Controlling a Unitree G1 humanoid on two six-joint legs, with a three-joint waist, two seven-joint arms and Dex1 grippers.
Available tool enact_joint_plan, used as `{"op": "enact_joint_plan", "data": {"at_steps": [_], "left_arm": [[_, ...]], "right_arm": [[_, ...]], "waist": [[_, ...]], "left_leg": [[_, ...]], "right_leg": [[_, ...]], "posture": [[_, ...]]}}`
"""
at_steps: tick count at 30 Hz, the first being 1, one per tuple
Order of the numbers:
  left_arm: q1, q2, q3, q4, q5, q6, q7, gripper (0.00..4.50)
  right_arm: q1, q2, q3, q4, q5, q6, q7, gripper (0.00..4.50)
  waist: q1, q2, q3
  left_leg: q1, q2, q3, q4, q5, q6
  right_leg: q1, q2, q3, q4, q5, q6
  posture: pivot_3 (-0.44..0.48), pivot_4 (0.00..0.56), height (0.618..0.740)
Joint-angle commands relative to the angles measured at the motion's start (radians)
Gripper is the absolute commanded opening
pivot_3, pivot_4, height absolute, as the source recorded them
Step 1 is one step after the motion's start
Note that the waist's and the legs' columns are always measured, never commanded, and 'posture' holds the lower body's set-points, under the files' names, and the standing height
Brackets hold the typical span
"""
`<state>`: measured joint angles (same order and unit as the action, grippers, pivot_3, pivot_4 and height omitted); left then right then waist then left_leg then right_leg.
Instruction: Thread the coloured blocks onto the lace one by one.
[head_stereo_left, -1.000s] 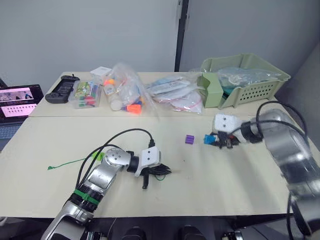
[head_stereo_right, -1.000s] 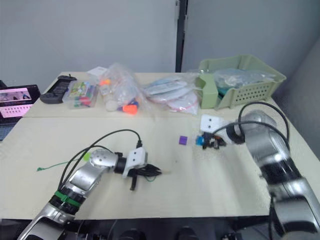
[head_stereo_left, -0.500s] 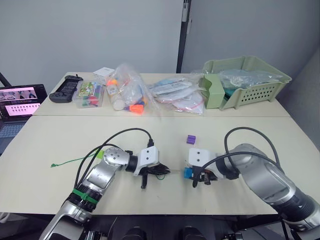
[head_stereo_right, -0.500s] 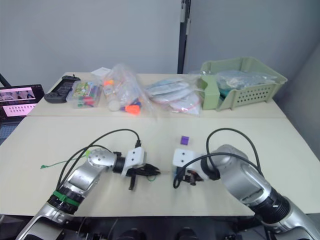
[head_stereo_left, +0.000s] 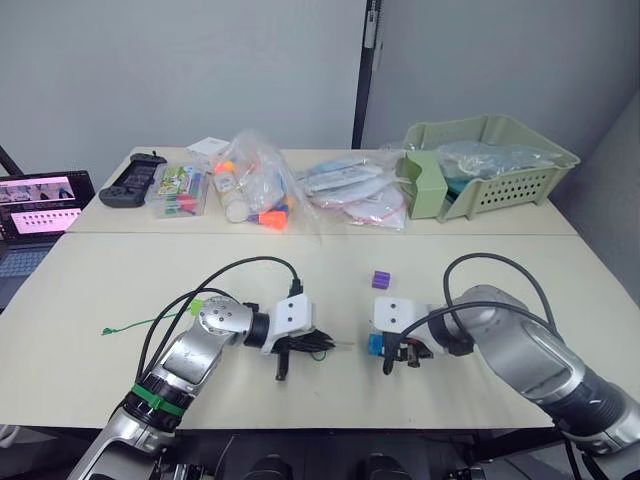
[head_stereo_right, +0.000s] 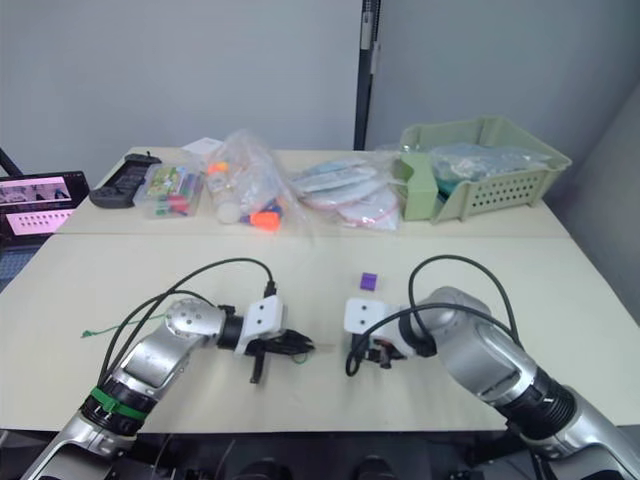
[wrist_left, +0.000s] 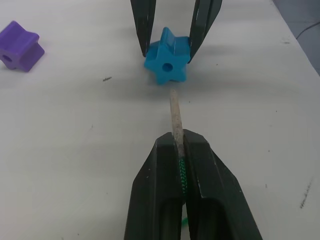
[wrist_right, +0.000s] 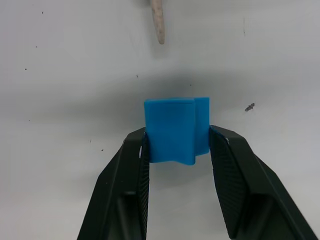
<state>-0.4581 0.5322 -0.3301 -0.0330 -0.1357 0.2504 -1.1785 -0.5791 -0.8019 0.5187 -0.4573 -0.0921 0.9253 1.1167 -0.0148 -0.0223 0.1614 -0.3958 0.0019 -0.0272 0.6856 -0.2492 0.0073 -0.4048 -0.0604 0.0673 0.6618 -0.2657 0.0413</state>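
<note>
My left gripper is shut on the green lace, whose pale stiff tip sticks out from the fingers. Facing it, my right gripper is shut on a blue block, held just above the table. The block's hole faces the tip, which stops a short gap away from it. A purple block lies on the table beyond the two grippers. The lace's tail trails left across the table.
A green basket, plastic bags of toys, a clear box and a black controller line the far table. A lit screen sits at the left. Black cables loop over both arms.
My right gripper has carried the blue block from the right side of the table to the middle, facing the left gripper. In the last half second little has moved. The head camera has shifted.
</note>
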Motion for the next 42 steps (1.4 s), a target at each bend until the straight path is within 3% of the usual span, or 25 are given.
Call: {"op": "enact_joint_plan", "data": {"at_steps": [1,6,12,18,29,39,40,42], "left_arm": [[0.004,0.009,0.025,-0.045,-0.023,0.011,0.008,0.00],[0.009,0.019,0.023,-0.051,-0.031,0.016,0.007,0.00],[0.008,0.031,0.021,-0.053,-0.041,0.017,0.004,0.00],[-0.001,0.047,0.012,-0.064,-0.025,0.041,0.014,0.00],[-0.007,0.036,-0.044,-0.169,0.019,0.201,0.096,0.00],[-0.048,0.005,-0.108,-0.175,0.044,0.259,0.115,0.00],[-0.049,0.005,-0.112,-0.179,0.045,0.266,0.116,0.00],[-0.052,0.007,-0.118,-0.184,0.046,0.273,0.115,0.00]], "right_arm": [[-0.024,0.008,-0.045,-0.020,0.033,0.029,-0.019,2.93],[-0.063,0.006,-0.147,-0.095,0.119,0.098,-0.019,4.48],[0.051,0.007,-0.266,-0.125,0.241,0.045,-0.023,4.48],[0.162,-0.004,-0.261,-0.025,0.249,-0.161,-0.030,4.48],[0.149,0.040,-0.227,0.198,0.248,-0.365,0.003,4.48],[0.152,0.070,-0.220,0.243,0.257,-0.393,0.019,4.48],[0.152,0.073,-0.218,0.245,0.256,-0.395,0.017,3.95],[0.151,0.078,-0.214,0.249,0.253,-0.398,0.014,3.32]], "waist": [[0.000,0.000,0.000],[0.000,0.000,0.000],[0.005,0.000,0.000],[0.001,0.000,0.000],[0.000,0.000,0.000],[0.001,0.000,0.000],[0.001,0.000,0.000],[0.000,0.000,0.000]], "left_leg": [[-0.001,0.000,0.000,0.000,0.000,0.000],[-0.001,0.000,0.000,0.000,0.000,0.000],[-0.003,0.000,-0.002,0.000,-0.001,0.001],[-0.003,0.000,-0.001,0.000,-0.001,0.001],[-0.003,0.000,-0.001,0.000,-0.001,0.001],[-0.003,0.000,-0.001,0.000,-0.001,0.001],[-0.003,0.000,-0.001,0.000,-0.001,0.001],[-0.003,0.000,-0.001,0.000,-0.001,0.001]], "right_leg": [[-0.001,0.000,0.000,0.000,0.000,0.000],[-0.002,0.000,0.000,0.000,0.000,0.000],[-0.001,-0.001,-0.002,-0.001,0.000,0.000],[-0.001,-0.001,-0.001,-0.002,0.000,0.000],[-0.001,0.000,-0.001,-0.003,0.000,0.000],[-0.001,0.000,-0.001,-0.003,0.000,0.000],[-0.001,0.000,-0.001,-0.003,0.000,0.000],[-0.001,0.000,-0.001,-0.003,0.000,0.000]], "posture": [[0.000,0.150,0.740],[0.000,0.150,0.740],[0.000,0.150,0.740],[0.000,0.150,0.740],[0.000,0.150,0.740],[0.000,0.150,0.740],[0.000,0.150,0.740],[0.000,0.150,0.740]]}}
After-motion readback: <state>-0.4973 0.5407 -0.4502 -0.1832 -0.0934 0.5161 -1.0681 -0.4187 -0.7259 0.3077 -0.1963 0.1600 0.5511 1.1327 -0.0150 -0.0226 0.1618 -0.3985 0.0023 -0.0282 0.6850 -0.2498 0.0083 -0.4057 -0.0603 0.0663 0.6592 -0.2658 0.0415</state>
